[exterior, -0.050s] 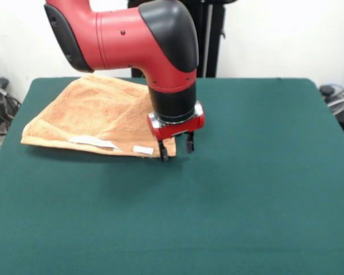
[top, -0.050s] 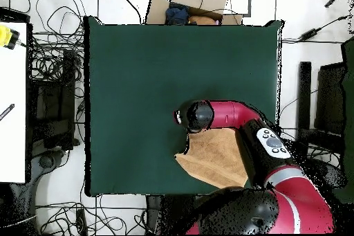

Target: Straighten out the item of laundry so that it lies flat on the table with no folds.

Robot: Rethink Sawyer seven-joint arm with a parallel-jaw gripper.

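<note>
**Towel bunched in one corner, fingers at its folded tip**

The towel [exterior, -0.050s: 94, 117] sits in one corner area of the green bench [exterior, -0.050s: 246, 189], close to the back edge in the front view and not far from the side edge. It isn't flat: one flap is folded over the rest, so you get a diagonal crease running down to a point. Two white labels [exterior, -0.050s: 94, 141] show along the near hem.

The gripper [exterior, -0.050s: 176, 148] is down right at that pointed corner. Its fingers [exterior, -0.050s: 163, 151] are apart; one sits on the towel's tip, the other hangs over bare bench just beside it. The tip isn't actually pinched.

Room-wise, most of the bench is open felt, the whole near half and everything on the far side of the gripper from the towel.

Hard to see: the arm [exterior, -0.050s: 132, 34] covers the towel's back corner from the front, and from overhead the arm hides the gripper completely and overlaps the towel's edge. Cables [top, -0.050s: 52, 60] lie off the bench.
</note>
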